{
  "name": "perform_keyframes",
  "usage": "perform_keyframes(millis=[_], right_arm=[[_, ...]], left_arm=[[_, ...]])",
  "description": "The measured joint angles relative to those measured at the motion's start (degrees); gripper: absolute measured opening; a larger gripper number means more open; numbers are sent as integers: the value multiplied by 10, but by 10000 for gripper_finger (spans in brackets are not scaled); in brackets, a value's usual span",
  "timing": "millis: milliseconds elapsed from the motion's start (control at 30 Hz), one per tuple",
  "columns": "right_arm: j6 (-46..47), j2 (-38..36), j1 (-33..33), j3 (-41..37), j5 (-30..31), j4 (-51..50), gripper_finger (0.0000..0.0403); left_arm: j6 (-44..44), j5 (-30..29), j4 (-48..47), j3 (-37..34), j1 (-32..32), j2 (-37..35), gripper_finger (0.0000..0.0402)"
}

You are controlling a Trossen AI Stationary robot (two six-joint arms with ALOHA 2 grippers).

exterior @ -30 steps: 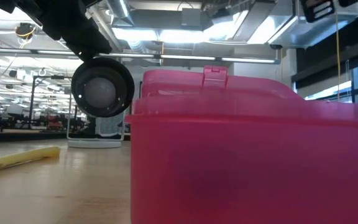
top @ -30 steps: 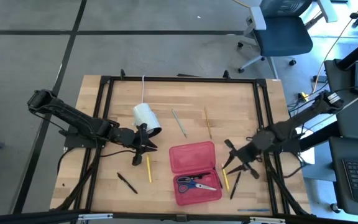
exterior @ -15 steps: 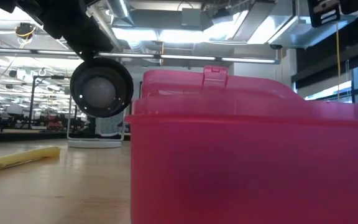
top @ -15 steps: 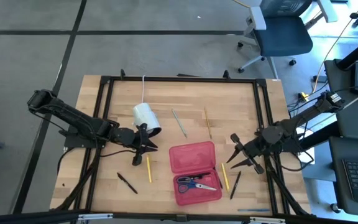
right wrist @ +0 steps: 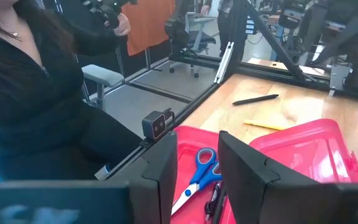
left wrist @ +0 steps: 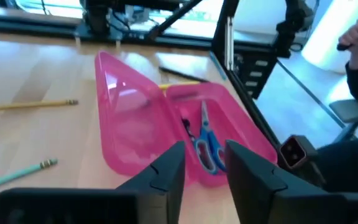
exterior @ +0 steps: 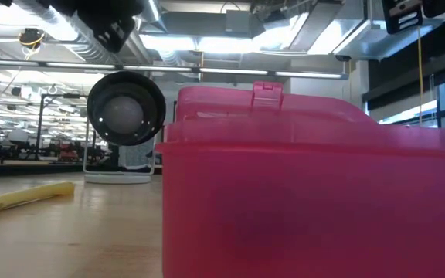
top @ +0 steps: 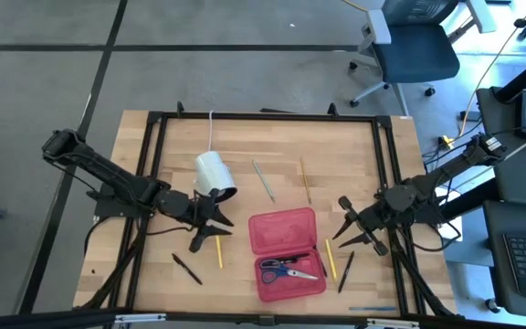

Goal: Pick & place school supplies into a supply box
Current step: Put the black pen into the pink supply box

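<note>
The red supply box (top: 286, 254) lies open near the table's near edge, lid (left wrist: 126, 118) tilted back; blue-handled scissors (top: 289, 270) lie in its tray. A yellow pencil (top: 218, 249) and a black pen (top: 187, 268) lie left of it. Another yellow pencil (top: 331, 259) and a black pen (top: 345, 271) lie on its right. A green pencil (top: 263, 180) and a wood-coloured pencil (top: 306, 180) lie beyond it. My left gripper (top: 206, 233) hangs open over the left yellow pencil, facing the box (left wrist: 204, 168). My right gripper (top: 345, 224) hangs open right of the lid (right wrist: 197, 162).
A white cylinder (top: 215, 174) with a cord lies beyond my left gripper. A black metal frame (top: 386, 164) borders the table. A person in black (right wrist: 36, 93) sits beyond the near edge, and an office chair (top: 414, 46) stands beyond the far edge. In the low view the box (exterior: 307, 193) fills the foreground.
My left gripper has swung from beside the white cylinder toward the near edge, over the left yellow pencil, and has risen a little in the low view. My right gripper has drawn back a little from the right yellow pencil toward the far edge, then kept still. Nothing on the table has moved.
</note>
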Motion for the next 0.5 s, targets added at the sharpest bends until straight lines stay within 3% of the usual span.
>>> perform_keyframes(millis=[167, 267, 500], right_arm=[[0, 0, 0, 0, 1, 0, 119], [0, 0, 0, 0, 8, 0, 119], [0, 0, 0, 0, 9, -1, 119]], left_arm=[[-9, -10, 13, 0, -19, 0, 143], [-62, -9, 31, 0, -24, 0, 157], [-152, 46, 48, 0, -24, 0, 166]])
